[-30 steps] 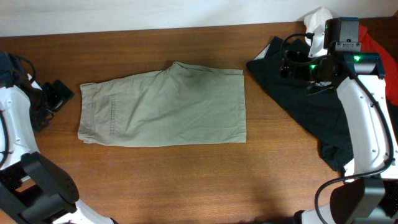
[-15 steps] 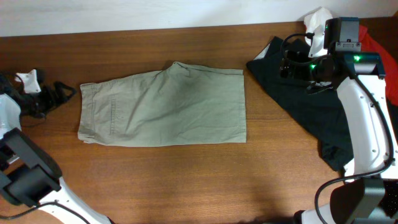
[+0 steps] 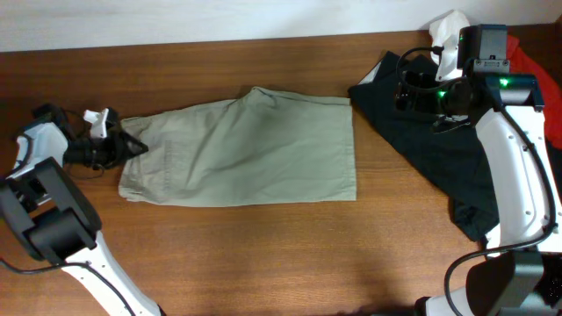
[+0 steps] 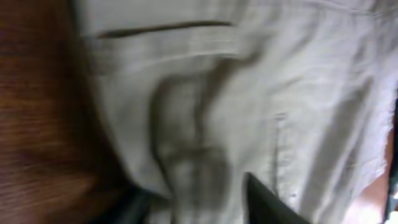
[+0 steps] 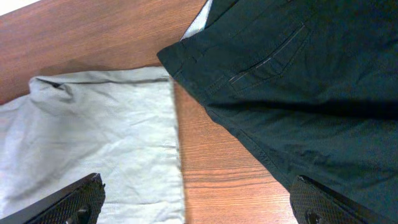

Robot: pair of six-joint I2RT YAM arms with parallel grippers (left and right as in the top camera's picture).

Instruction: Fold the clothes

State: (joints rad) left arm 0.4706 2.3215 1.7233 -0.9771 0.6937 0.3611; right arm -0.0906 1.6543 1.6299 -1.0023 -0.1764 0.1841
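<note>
Khaki shorts [image 3: 246,149] lie flat across the middle of the wooden table, waistband to the left. My left gripper [image 3: 132,147] sits at that waistband. In the blurred left wrist view a bunched ridge of the shorts [image 4: 249,93] stands between the two dark fingers of my left gripper [image 4: 202,193], which press in on it from both sides. A dark garment [image 3: 439,158] is spread at the right. My right gripper [image 3: 408,92] hovers open above its upper edge. In its wrist view my right gripper [image 5: 199,199] has wood between its fingers, shorts [image 5: 93,137] to the left and dark garment [image 5: 298,93] to the right.
A red cloth [image 3: 531,57] and a white cloth [image 3: 448,31] lie at the back right corner behind the right arm. Bare wooden table [image 3: 263,254] runs along the front, and the left arm's base [image 3: 53,228] stands at the front edge, left of centre.
My left gripper has swung in from the table's left edge onto the waistband and closed in on it. The shorts have shifted slightly to the right. The right arm has not moved.
</note>
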